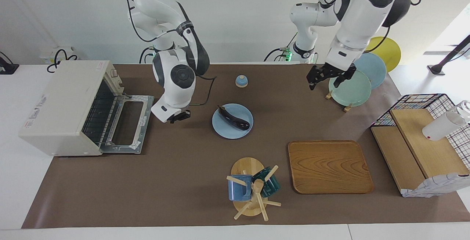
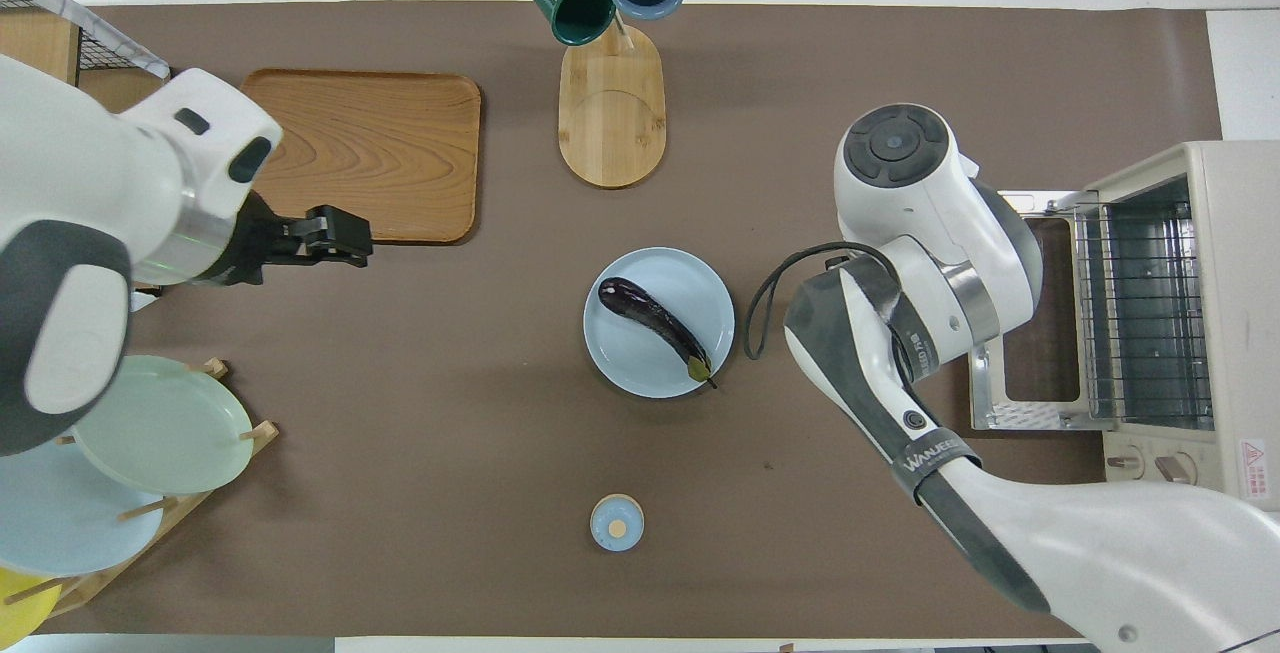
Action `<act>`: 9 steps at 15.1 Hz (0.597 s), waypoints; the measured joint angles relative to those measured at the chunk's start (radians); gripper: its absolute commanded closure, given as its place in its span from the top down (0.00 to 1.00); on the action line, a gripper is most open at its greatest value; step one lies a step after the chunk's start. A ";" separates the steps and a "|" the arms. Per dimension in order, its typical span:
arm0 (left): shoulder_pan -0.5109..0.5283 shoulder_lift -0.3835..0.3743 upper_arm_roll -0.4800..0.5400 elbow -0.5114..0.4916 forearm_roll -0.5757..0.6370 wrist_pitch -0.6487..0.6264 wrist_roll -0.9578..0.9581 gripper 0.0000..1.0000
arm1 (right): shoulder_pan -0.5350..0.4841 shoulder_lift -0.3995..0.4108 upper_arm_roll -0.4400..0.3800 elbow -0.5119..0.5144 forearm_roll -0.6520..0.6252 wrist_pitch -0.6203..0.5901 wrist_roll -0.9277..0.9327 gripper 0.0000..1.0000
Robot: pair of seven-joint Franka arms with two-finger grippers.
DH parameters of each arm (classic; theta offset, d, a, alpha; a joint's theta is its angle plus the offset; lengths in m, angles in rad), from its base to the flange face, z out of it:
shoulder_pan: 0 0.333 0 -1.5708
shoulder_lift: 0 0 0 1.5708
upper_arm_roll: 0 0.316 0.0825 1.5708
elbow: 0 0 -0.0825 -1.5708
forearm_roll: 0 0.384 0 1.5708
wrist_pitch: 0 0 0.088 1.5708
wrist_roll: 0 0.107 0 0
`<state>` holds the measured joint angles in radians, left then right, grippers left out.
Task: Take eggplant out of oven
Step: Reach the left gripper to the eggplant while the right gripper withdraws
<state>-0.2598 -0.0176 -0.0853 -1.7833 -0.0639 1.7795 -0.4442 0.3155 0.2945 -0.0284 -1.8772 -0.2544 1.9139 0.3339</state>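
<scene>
- The oven stands at the right arm's end of the table, its door dropped flat toward the plate and its wire rack bare.
- The wooden tray lies farther from the robots than the blue plate, toward the left arm's end of the table.
- The plate rack with its upright plates stands toward the left arm's end too, nearer to the robots than the blue plate.
- The mug tree, carrying a blue mug and a green one, is farther from the robots than the blue plate.
- The blue plate sits mid-table, well apart from the oven's door.
- The eggplant lies slantwise on the blue plate, out of the oven, with its stem end nearer to the robots.
- The right gripper hangs low between the oven door and the blue plate, touching neither; whether its claw is parted or closed cannot be told.
- The left gripper hangs in the air beside the plate rack, well apart from the blue plate; its fingers are spread and hold nothing.
- A small blue bell rests nearer to the robots than the blue plate.
</scene>
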 measured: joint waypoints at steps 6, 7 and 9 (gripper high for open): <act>-0.246 0.183 -0.006 -0.039 -0.008 0.298 -0.629 1.00 | -0.115 -0.050 0.000 -0.190 -0.027 0.184 -0.085 0.00; -0.278 0.224 -0.006 -0.039 -0.008 0.351 -0.726 1.00 | -0.132 -0.053 0.000 -0.200 -0.027 0.192 -0.105 0.00; -0.328 0.290 -0.005 -0.038 -0.008 0.431 -0.879 1.00 | -0.150 -0.057 0.000 -0.204 -0.027 0.194 -0.122 0.00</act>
<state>-0.5881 0.2728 -0.0904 -1.8217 -0.0720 2.2105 -1.3237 0.1651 0.2371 -0.0279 -2.0815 -0.2817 2.1074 0.2121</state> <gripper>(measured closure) 0.000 0.991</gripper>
